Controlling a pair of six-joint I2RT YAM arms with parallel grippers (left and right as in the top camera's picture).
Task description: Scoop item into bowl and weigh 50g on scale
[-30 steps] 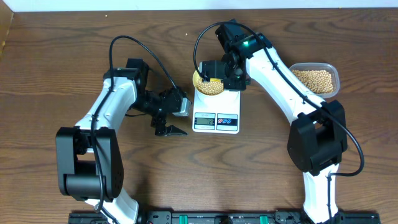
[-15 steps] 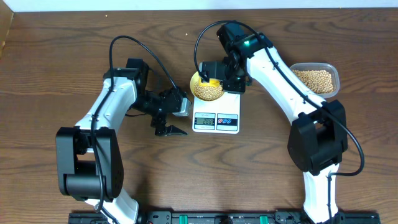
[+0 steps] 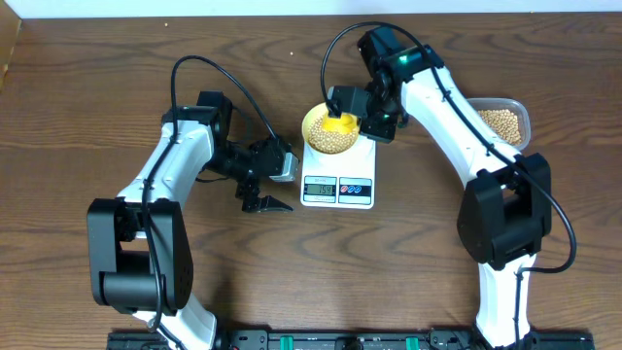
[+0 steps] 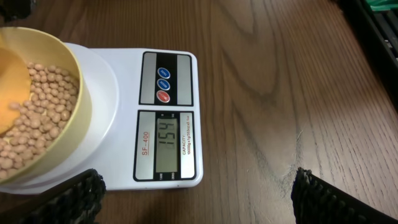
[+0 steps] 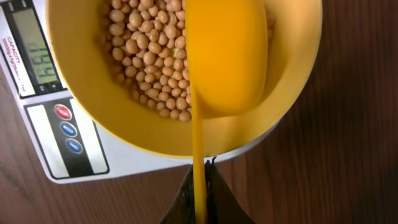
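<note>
On the scale (image 3: 337,180): pale-yellow bowl (image 3: 328,129) sits on the round white platform, toward the back edge, away from the display.
beans (image 5: 146,56): small, round, smooth, tan-beige, pea-like. They lie in a loose heap across the bowl floor, well under the rim.
bowl look: round, plain, glossy yellow inside, roughly as wide as the platform.
scoop (image 5: 227,56): yellow, long handle. Its head is down inside the bowl with its back to the right wrist camera, covering part of the heap. The handle runs out over the rim.
right tool (image 5: 200,196): clamped on the scoop handle, just beyond the bowl rim at the scale's back-right.
left tool (image 3: 260,197): fingers (image 4: 78,196) spread wide apart, gripping nothing. It is just left of the scale front. Contact with the tabletop (image 3: 97,97): cannot tell.
display (image 4: 166,142): grey LCD, digits read 154. Decimal mark: cannot tell.
buttons (image 4: 163,84): two blue and one red, in a panel next to the display.
tub (image 3: 498,122): clear plastic, holds more of the same beans, on the right of the tabletop, well apart from the scale.
</note>
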